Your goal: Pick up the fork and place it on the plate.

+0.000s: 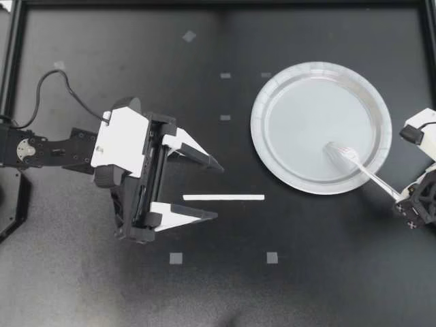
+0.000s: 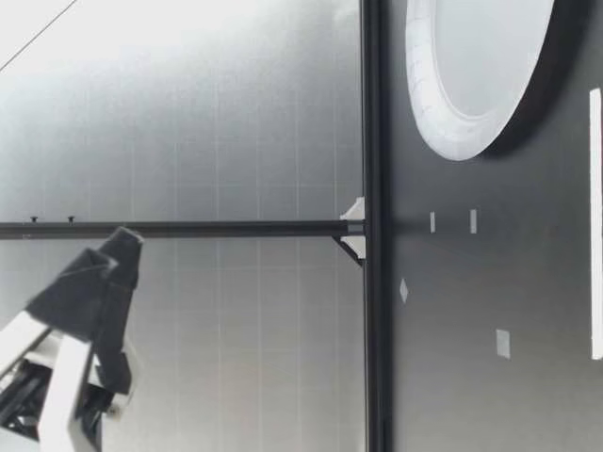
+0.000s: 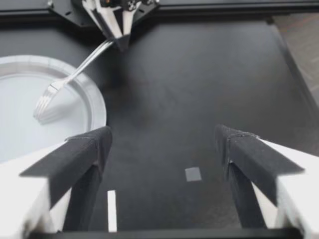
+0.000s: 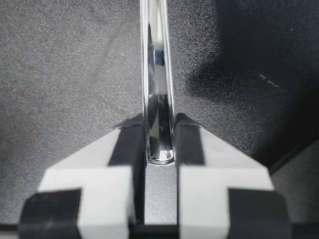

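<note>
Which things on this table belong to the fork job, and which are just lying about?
Job: round grey plate; shiny metal fork, tines over it; right end effector, shut on the fork's handle.
Lying about: long white strip; small grey tape squares; left end effector, open and empty.

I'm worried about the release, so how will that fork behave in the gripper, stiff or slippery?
Probably stiff: the fork juts straight from my right gripper without sagging. It looks polished, so likely slippery, and, pinched at its very end, it could pivot.
</note>
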Controlling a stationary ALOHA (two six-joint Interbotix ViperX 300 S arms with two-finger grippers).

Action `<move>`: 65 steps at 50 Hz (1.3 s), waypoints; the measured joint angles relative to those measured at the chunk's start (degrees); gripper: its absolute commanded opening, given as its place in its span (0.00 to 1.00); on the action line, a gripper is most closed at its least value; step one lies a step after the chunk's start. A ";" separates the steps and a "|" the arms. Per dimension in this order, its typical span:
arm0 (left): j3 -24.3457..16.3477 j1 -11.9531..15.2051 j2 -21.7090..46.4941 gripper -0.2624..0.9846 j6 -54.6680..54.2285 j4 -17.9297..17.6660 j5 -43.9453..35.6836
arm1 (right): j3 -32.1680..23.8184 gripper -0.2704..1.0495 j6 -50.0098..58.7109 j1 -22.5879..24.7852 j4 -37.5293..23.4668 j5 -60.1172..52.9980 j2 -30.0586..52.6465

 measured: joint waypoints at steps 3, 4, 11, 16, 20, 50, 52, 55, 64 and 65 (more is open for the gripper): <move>0.26 0.09 0.00 0.83 0.00 0.00 -0.26 | 0.26 0.15 0.26 0.00 0.00 -0.35 -0.09; 0.44 0.00 0.00 0.83 0.00 0.00 -0.44 | 0.35 0.15 0.44 0.00 0.00 -0.53 -0.09; 0.97 0.09 0.00 0.83 0.00 0.00 -1.05 | 0.44 0.16 0.88 0.00 0.00 -0.70 -0.26; 1.32 0.00 0.00 0.83 0.00 0.00 -1.05 | 0.62 0.17 1.14 0.09 0.00 -0.70 -0.26; 1.49 0.00 0.00 0.83 0.00 0.00 -1.05 | 0.79 0.20 1.58 0.00 0.00 -0.88 -0.26; 1.67 0.09 0.00 0.83 0.00 0.09 -1.05 | 1.76 0.42 3.78 0.09 -0.09 -1.58 -3.08; 1.76 0.00 0.00 0.83 0.00 0.09 -1.05 | 1.85 0.42 4.13 0.09 -0.09 -1.58 -3.69; 1.76 0.00 0.00 0.83 0.00 0.09 -1.05 | 2.11 0.42 4.75 0.09 -0.09 -1.58 -4.66; 1.76 0.00 0.00 0.83 0.00 0.09 -1.05 | 2.55 0.43 4.92 0.09 -0.09 -1.58 -6.42; 1.76 0.00 0.00 0.83 0.00 0.09 -1.05 | 2.46 0.43 4.92 0.09 -0.09 -1.58 -6.42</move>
